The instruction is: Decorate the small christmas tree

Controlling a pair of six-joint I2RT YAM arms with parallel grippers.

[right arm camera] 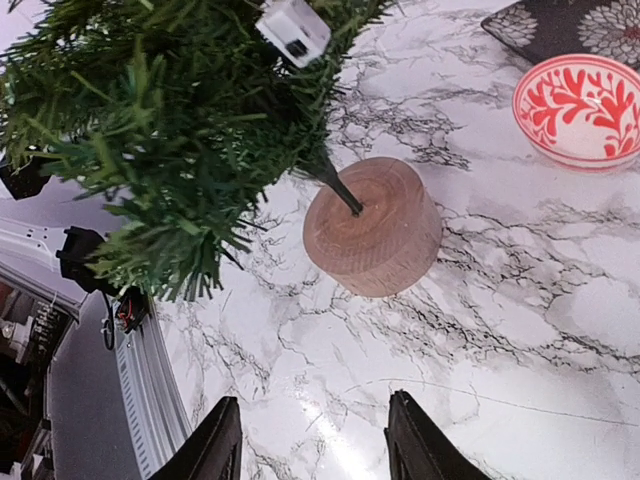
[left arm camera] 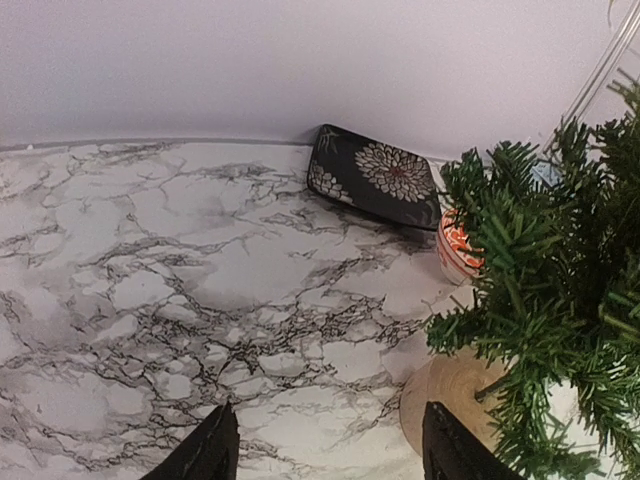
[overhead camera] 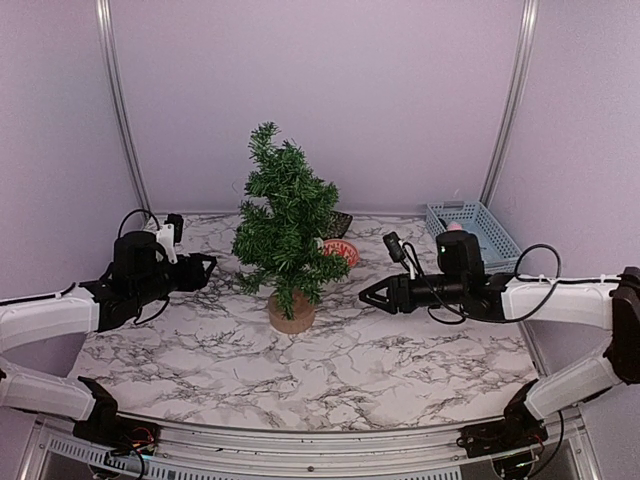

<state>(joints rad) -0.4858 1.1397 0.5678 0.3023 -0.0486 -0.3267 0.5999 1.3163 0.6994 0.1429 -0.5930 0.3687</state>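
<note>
The small christmas tree [overhead camera: 283,230] stands upright mid-table on its round tan base [overhead camera: 291,314]. It also shows in the left wrist view [left arm camera: 560,300] and the right wrist view [right arm camera: 170,110], where its base [right arm camera: 375,228] is plain. My left gripper [overhead camera: 208,268] is open and empty, left of the tree, well above the table. My right gripper [overhead camera: 368,294] is open and empty, right of the tree's base, pointing at it. In both wrist views the fingers [left arm camera: 212,450] [right arm camera: 215,445] stand wide apart with only marble between them.
A red-and-white patterned bowl [overhead camera: 341,251] sits behind the tree to the right, also in the right wrist view [right arm camera: 578,110]. A dark floral tray [left arm camera: 375,175] lies by the back wall. A blue basket [overhead camera: 472,232] with a pale object stands at the back right.
</note>
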